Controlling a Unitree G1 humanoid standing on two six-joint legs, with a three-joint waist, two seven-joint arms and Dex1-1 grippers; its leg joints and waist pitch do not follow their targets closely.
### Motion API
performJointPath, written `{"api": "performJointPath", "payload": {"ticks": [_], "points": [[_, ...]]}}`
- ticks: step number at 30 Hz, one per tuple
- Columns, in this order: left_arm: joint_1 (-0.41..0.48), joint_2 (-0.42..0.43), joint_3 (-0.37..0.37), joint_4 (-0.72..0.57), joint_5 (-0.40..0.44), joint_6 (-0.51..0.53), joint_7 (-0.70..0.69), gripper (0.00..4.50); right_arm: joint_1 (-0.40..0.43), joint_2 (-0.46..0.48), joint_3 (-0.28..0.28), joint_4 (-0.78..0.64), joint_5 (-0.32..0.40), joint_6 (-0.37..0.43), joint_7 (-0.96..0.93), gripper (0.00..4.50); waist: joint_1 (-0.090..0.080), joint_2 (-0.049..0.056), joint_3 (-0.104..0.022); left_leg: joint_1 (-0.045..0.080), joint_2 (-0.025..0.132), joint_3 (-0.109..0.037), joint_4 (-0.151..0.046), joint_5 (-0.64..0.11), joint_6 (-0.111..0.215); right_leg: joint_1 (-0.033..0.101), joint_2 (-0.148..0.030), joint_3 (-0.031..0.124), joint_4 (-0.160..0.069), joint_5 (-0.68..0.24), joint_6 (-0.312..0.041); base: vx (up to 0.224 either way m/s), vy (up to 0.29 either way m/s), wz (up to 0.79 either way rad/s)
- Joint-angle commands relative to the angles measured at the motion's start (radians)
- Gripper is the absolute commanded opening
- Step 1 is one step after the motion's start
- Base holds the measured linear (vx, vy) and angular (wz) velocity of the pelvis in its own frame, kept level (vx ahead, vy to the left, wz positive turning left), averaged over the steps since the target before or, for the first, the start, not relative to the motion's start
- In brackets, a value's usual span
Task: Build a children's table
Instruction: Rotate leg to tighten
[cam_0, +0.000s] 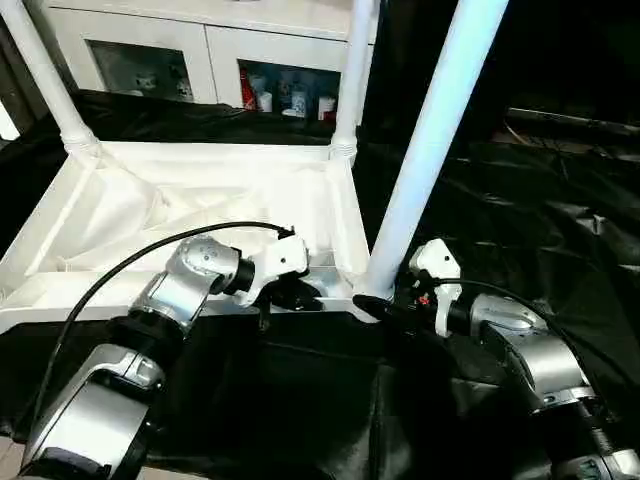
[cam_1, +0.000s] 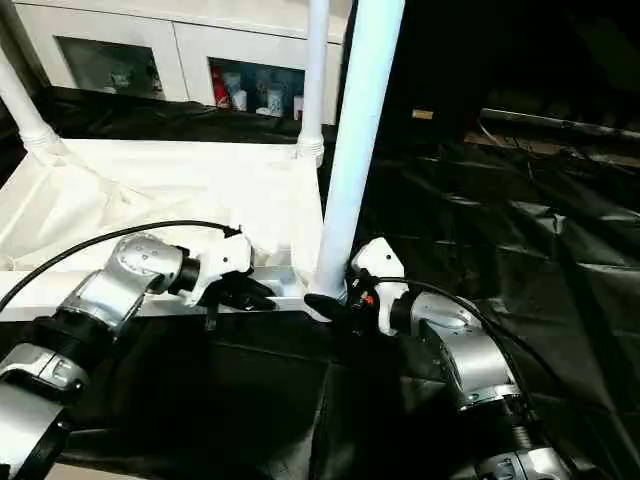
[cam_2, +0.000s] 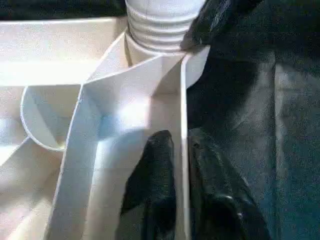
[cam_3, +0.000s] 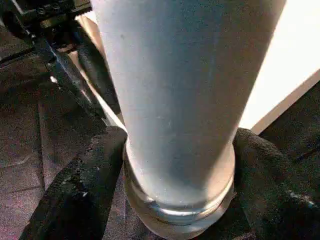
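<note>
1. Holding the near edge wall of the table top (cam_0: 200, 200), the left pincer (cam_2: 180, 165) has one finger on each side of the thin white wall and pinches it. I think this keeps the top from sliding while a leg goes in.
2. Just beyond the left pincer is a corner socket (cam_2: 155, 50) with a ribbed leg end in it.
3. The right pincer (cam_3: 175, 165) is wrapped around the near leg (cam_0: 430, 140), low down by its collar (cam_3: 177, 210). One black finger (cam_3: 80, 185) sits on each side of the tube, gripping it. I think the grip steadies the leg so it can be pushed into the corner.
4. The leg stands up tall from the right pincer and leans a little.
5. The table top lies upside down on black sheeting (cam_0: 520, 220), ribs up, past both pincers.
6. Two more legs, a left back leg (cam_0: 45, 75) and a right back leg (cam_0: 352, 75), stand in the far corners, well beyond the pincers.
7. The fourth corner, off to the left pincer's side, I cannot see.
</note>
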Motion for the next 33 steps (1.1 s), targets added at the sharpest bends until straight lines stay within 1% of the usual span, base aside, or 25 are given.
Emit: {"api": "performJointPath", "payload": {"ticks": [1, 4, 8, 10, 11, 14, 15, 16, 17, 23, 25, 29, 31, 33], "points": [[-0.008, -0.001, 0.036, 0.006, -0.019, -0.006, 0.021, 0.09, -0.001, -0.003, 0.009, 0.004, -0.004, -0.008, 0.010, 3.40, 0.006, 0.000, -0.058, 0.021, 0.041, -0.017, -0.057, -0.235, 0.034, 0.033, -0.061, 0.037, -0.065, -0.114, -0.267, 0.000, 0.000, 0.00], [-0.004, 0.007, 0.019, 0.012, -0.004, -0.003, 0.016, 0.09, 0.001, -0.005, 0.009, 0.002, -0.005, -0.009, 0.010, 3.40, 0.007, 0.001, -0.058, 0.021, 0.041, -0.018, -0.058, -0.240, 0.028, 0.034, -0.062, 0.037, -0.066, -0.132, -0.258, 0.000, 0.000, 0.00], [0.001, 0.020, -0.002, 0.013, 0.015, -0.008, 0.013, 0.09, 0.003, -0.007, 0.009, 0.001, -0.005, -0.009, 0.011, 3.40, 0.007, 0.000, -0.059, 0.020, 0.041, -0.018, -0.057, -0.225, 0.033, 0.035, -0.061, 0.037, -0.063, -0.106, -0.262, 0.000, 0.000, 0.00], [0.002, 0.027, -0.018, 0.014, 0.036, -0.020, 0.015, 0.09, 0.002, -0.006, 0.003, 0.003, 0.009, 0.003, 0.019, 3.40, 0.007, 0.000, -0.059, 0.019, 0.041, -0.018, -0.057, -0.223, 0.035, 0.036, -0.062, 0.037, -0.063, -0.105, -0.260, 0.000, 0.000, 0.00], [0.002, 0.027, -0.021, 0.014, 0.041, -0.024, 0.016, 0.03, 0.001, -0.006, 0.002, 0.004, 0.012, 0.007, 0.022, 3.56, 0.006, 0.000, -0.059, 0.019, 0.041, -0.019, -0.057, -0.223, 0.035, 0.036, -0.062, 0.037, -0.063, -0.105, -0.260, 0.000, 0.000, 0.00], [0.002, 0.018, -0.017, 0.014, 0.033, -0.028, 0.016, 0.03, 0.000, -0.008, 0.003, 0.005, 0.017, 0.012, 0.032, 3.56, 0.006, 0.001, -0.060, 0.020, 0.041, -0.018, -0.056, -0.223, 0.036, 0.036, -0.061, 0.037, -0.062, -0.098, -0.264, 0.000, 0.000, 0.00], [0.001, 0.015, -0.016, 0.012, 0.029, -0.028, 0.014, 0.00, 0.000, -0.012, 0.007, 0.005, 0.007, 0.004, 0.027, 3.83, 0.006, 0.000, -0.060, 0.019, 0.041, -0.018, -0.056, -0.221, 0.036, 0.036, -0.061, 0.037, -0.062, -0.098, -0.264, 0.000, 0.000, 0.00], [0.000, 0.013, -0.016, 0.011, 0.027, -0.028, 0.013, 0.00, 0.000, -0.013, 0.009, 0.006, -0.002, -0.003, 0.021, 3.83, 0.006, 0.000, -0.059, 0.019, 0.041, -0.018, -0.057, -0.222, 0.036, 0.036, -0.061, 0.036, -0.062, -0.101, -0.264, 0.000, 0.000, 0.00], [-0.002, 0.011, -0.016, 0.011, 0.026, -0.027, 0.014, 0.00, 0.000, -0.015, 0.012, 0.007, -0.009, -0.010, 0.018, 3.96, 0.006, 0.001, -0.059, 0.020, 0.041, -0.018, -0.057, -0.227, 0.033, 0.035, -0.061, 0.036, -0.063, -0.110, -0.263, 0.000, 0.000, 0.00], [-0.005, 0.008, -0.013, 0.017, 0.025, -0.032, 0.016, 0.00, -0.003, -0.014, 0.012, 0.012, -0.011, -0.015, 0.014, 3.96, 0.006, -0.001, -0.060, 0.020, 0.041, -0.018, -0.056, -0.228, 0.032, 0.035, -0.061, 0.037, -0.063, -0.115, -0.260, 0.000, 0.000, 0.00], [-0.005, 0.009, -0.012, 0.016, 0.024, -0.031, 0.014, 0.00, -0.004, -0.012, 0.009, 0.012, -0.007, -0.012, 0.013, 3.96, 0.006, 0.000, -0.060, 0.020, 0.041, -0.018, -0.056, -0.218, 0.036, 0.035, -0.061, 0.037, -0.061, -0.097, -0.264, 0.000, 0.000, 0.00], [-0.004, 0.011, -0.010, 0.015, 0.021, -0.027, 0.010, 0.00, -0.009, -0.007, 0.001, 0.014, 0.003, -0.006, 0.013, 3.96, 0.006, 0.000, -0.060, 0.019, 0.041, -0.018, -0.056, -0.222, 0.037, 0.036, -0.062, 0.037, -0.062, -0.103, -0.266, 0.000, 0.000, 0.00], [-0.003, 0.011, -0.009, 0.014, 0.019, -0.024, 0.008, 0.00, -0.010, -0.005, -0.001, 0.016, 0.007, -0.004, 0.014, 3.70, 0.006, -0.001, -0.060, 0.020, 0.041, -0.018, -0.055, -0.220, 0.037, 0.036, -0.062, 0.037, -0.061, -0.103, -0.264, 0.000, 0.000, 0.00], [-0.003, 0.011, -0.008, 0.015, 0.017, -0.022, 0.007, 0.00, -0.010, -0.005, -0.001, 0.016, 0.008, -0.002, 0.014, 3.60, 0.007, -0.001, -0.061, 0.020, 0.041, -0.018, -0.055, -0.213, 0.040, 0.036, -0.061, 0.037, -0.061, -0.096, -0.266, 0.000, 0.000, 0.00]]}}
